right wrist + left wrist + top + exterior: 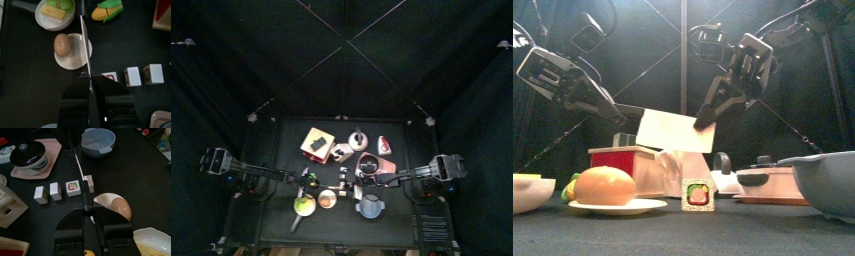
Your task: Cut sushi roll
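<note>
Much of the left gripper (90, 220) was hidden under its own housing, but its jaws were pressed together on a black knife (85, 198) whose far end was held in the right gripper. The right gripper (90, 79) was clamped on the white blade (675, 130), which showed only as a thin line edge-on from its wrist and as a flat pale rectangle from the front. From above, the sushi was too small to sort out.

The sushi (73, 187) lay mid-table as a row of four small blocks, apart from one another, and the black knife crossed between the last two. Whether it touched them was unclear.

Bare table (137, 175) lay open beyond the row (toward the round grey bowl (99, 139)). A smooth egg (119, 205) on a white plate (100, 200) sat just beside the row. A pale pot with a glossy black lid (28, 155) stood on a pink tray (53, 150).
</note>
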Robot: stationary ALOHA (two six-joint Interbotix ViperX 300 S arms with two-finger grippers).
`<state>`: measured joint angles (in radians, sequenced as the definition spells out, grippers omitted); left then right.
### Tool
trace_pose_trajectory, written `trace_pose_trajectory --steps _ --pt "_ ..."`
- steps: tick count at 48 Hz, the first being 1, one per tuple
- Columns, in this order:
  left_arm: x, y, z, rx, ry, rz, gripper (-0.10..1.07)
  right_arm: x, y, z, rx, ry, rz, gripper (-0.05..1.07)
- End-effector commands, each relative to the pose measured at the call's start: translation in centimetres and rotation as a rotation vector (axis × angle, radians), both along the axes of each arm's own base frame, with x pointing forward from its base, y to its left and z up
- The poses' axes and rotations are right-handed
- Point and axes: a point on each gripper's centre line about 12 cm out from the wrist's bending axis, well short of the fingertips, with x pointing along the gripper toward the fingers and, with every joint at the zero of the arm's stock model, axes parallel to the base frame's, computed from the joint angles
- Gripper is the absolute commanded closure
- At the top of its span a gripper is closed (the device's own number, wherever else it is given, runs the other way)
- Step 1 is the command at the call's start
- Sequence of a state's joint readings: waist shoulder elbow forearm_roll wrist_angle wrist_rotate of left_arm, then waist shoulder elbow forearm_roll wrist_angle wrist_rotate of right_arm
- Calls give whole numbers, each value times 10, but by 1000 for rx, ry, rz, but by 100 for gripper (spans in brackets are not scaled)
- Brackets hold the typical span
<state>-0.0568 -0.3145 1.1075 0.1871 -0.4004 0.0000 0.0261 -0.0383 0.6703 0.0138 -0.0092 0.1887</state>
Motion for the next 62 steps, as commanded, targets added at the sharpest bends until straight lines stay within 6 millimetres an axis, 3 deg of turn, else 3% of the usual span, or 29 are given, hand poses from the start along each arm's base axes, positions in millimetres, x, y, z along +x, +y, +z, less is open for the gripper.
trace_pose_trajectory --steps 1,10,28,39,62 --pt "3 -1 8 -12 -35 5 57 2 -6 19 4 -81 -18 59" --pt "2 0 6 -17 -27 10 57 0 -6 18 9 -98 -22 55" --pt "2 1 6 -33 -27 28 57 -4 -7 18 21 -116 -33 35" --pt "2 3 6 -61 -23 55 57 -7 -9 21 25 -135 -42 34" --pt "2 11 5 -103 -18 119 56 -22 -15 48 26 -250 -59 33"
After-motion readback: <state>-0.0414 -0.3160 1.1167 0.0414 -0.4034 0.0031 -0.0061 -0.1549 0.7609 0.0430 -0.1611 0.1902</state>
